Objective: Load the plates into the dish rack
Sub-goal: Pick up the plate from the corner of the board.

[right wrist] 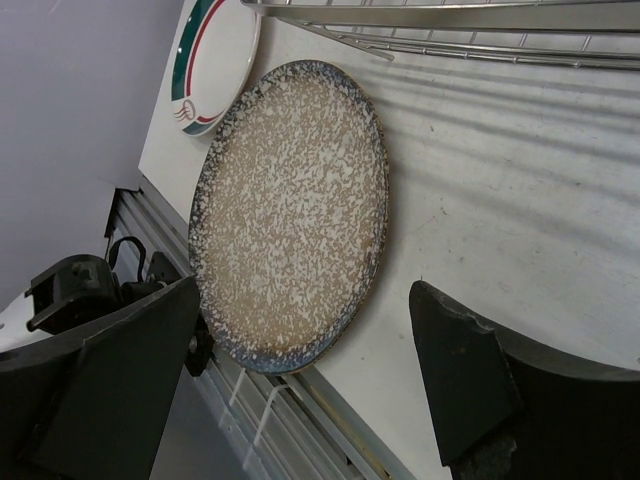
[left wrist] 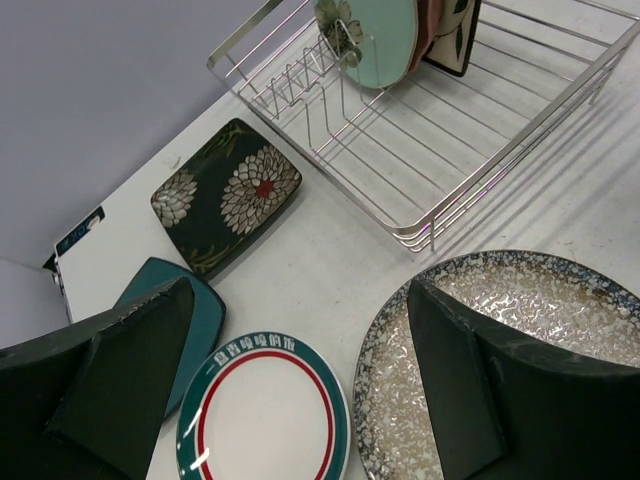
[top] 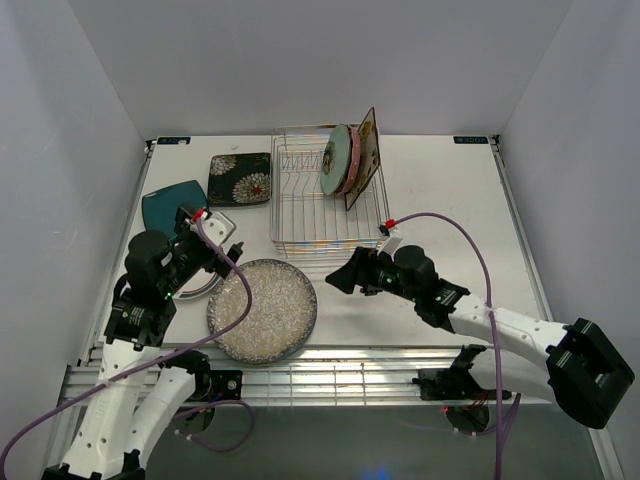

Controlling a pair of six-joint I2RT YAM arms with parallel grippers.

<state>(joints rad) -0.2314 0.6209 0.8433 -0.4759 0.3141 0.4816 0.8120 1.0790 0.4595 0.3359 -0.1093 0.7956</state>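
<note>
The dish rack point(top: 310, 215) stands at the back centre. It holds a mint green floral plate point(top: 333, 160), a pink plate point(top: 350, 166) and a cream floral square plate point(top: 365, 150), all on edge. The large grey speckled plate point(top: 262, 310) lies flat near the front. Left of the rack lie the black floral square plate point(top: 240, 179) and the teal plate point(top: 168, 206). My left gripper point(left wrist: 300, 390) hangs open over a white teal-rimmed plate point(left wrist: 262, 410), holding nothing. My right gripper point(right wrist: 305, 380) is open and empty, facing the speckled plate point(right wrist: 290, 210) from its right.
White walls close in the table on the left, back and right. The metal front rail point(top: 330, 375) runs just below the speckled plate. The left arm's purple cable point(top: 235, 300) loops over that plate's left edge. The rack's left half has bare tines point(left wrist: 300, 75).
</note>
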